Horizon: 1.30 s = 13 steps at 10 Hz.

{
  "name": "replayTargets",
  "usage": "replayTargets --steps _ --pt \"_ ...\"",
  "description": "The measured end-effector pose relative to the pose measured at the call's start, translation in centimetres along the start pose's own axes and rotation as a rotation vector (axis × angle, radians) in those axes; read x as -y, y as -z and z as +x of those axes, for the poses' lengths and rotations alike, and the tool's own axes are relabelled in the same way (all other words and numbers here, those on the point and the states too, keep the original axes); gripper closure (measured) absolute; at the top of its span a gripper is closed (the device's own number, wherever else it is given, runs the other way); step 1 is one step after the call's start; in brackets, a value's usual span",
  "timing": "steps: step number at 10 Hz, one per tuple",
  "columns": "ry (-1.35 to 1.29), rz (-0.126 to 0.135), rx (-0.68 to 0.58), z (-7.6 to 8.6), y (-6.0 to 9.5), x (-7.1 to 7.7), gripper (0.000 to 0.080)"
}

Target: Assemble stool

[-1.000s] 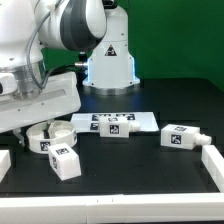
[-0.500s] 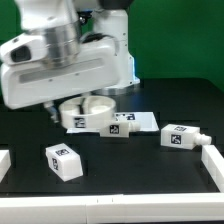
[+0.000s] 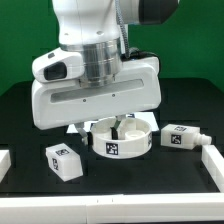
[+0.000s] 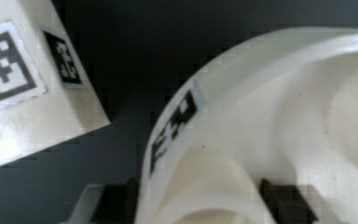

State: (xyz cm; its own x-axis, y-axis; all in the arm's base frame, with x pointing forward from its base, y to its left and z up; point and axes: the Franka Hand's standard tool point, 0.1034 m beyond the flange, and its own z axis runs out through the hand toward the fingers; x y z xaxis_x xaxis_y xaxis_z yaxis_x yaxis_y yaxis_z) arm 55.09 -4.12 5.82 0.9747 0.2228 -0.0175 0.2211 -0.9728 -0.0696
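Note:
My gripper (image 4: 199,200) is shut on the rim of the round white seat disc (image 4: 274,100); a dark pad shows on each side of the wall. In the exterior view the seat disc (image 3: 127,146) is at the table's middle, right under the big white hand, and the gripper (image 3: 118,127) reaches down into it. One chunky white leg (image 3: 63,160) with tags lies toward the exterior view's left front. Another leg (image 3: 179,137) lies to the right. In the wrist view the left front tagged leg (image 4: 25,95) lies close beside the seat, not touching it.
White rails stand at the table's edges, one at the exterior view's left (image 3: 4,160) and one at the right (image 3: 213,166). The arm's body hides the back of the table. The tabletop is black.
The arm has carried the seat disc from the exterior view's left to the table's middle. It now covers the marker board and the leg that lay there. The two outer legs have not moved.

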Motion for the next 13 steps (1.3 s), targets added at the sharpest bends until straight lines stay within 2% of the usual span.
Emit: replayTargets --steps 2,3,4,5,10,13 --pt "-0.023 -0.004 0.001 0.3 -0.3 0.3 0.0479" --pt "-0.049 -0.011 -0.003 2.4 -1.2 1.4 0.0479" --pt "-0.069 -0.016 -0.022 5.2 -2.0 2.1 0.0479" --pt "-0.117 -0.018 -0.034 7.1 -2.7 3.2 0.0479" --pt "-0.103 -0.015 -0.031 7.1 -3.1 3.6 0.0479" --pt "-0.121 -0.011 -0.019 8.4 -5.1 5.9 0.0479"
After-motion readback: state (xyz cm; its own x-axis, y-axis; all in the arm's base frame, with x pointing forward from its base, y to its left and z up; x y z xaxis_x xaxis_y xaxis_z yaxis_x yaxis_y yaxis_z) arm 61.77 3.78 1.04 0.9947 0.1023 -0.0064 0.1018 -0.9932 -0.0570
